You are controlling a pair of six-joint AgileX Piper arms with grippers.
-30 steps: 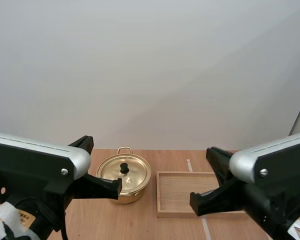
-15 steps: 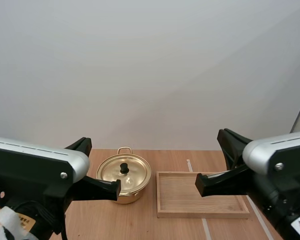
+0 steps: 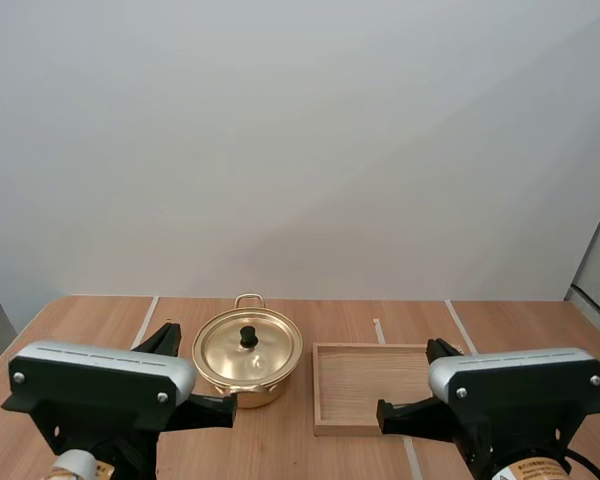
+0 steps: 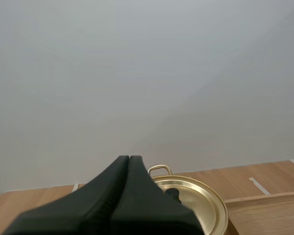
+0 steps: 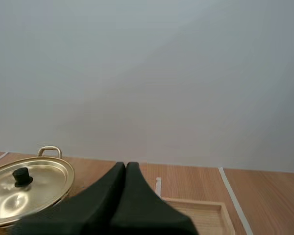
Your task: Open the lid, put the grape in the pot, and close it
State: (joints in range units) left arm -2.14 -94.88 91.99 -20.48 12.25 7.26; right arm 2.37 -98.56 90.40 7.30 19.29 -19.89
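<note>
**Operator:** State of both grippers?

**Technician:** Left gripper (image 4: 129, 157) and right gripper (image 5: 126, 164) each have their fingers pressed together, holding nothing.

**Operator:** Lid position?

**Technician:** The lid (image 3: 242, 355) sits closed on the pot (image 3: 265, 388), knob (image 3: 248, 336) upright. The pot lies ahead and to the right of the left gripper and off to the right gripper's left. The left arm is judged nearer.

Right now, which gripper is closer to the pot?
Left. The left gripper sits by the near side of the pot. The right gripper is farther off, at the wooden tray's near edge, to the pot's right.
</note>
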